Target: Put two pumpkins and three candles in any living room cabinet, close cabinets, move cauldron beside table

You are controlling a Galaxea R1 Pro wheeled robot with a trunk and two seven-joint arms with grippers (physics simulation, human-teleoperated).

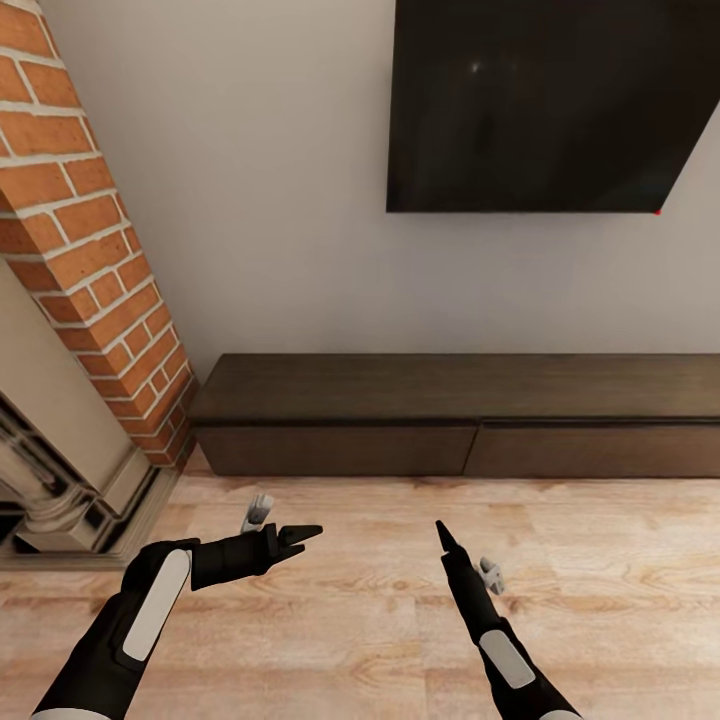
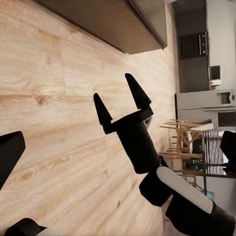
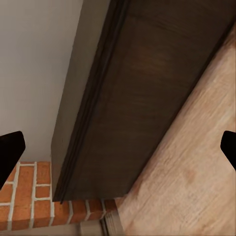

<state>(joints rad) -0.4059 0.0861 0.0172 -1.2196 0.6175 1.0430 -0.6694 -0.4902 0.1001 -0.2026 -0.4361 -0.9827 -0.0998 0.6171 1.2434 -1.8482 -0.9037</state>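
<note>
Robot is facing the long dark-brown cabinet (image 1: 455, 415), which is sitting against the wall under a black TV (image 1: 550, 100), both visible drawer fronts flush shut. Left gripper (image 1: 300, 535) and right gripper (image 2: 120, 101) are both hanging spread open, carrying nothing. No pumpkins, candles or cauldron in sight; judging by this, stowing is barely begun or items are awaiting collection elsewhere.

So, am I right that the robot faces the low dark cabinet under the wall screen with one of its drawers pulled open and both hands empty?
Not quite: no drawer is open. In the head view the cabinet shows both drawer fronts flush and shut. The rest holds: it sits under the screen, and the left hand and right hand hold nothing.
</note>
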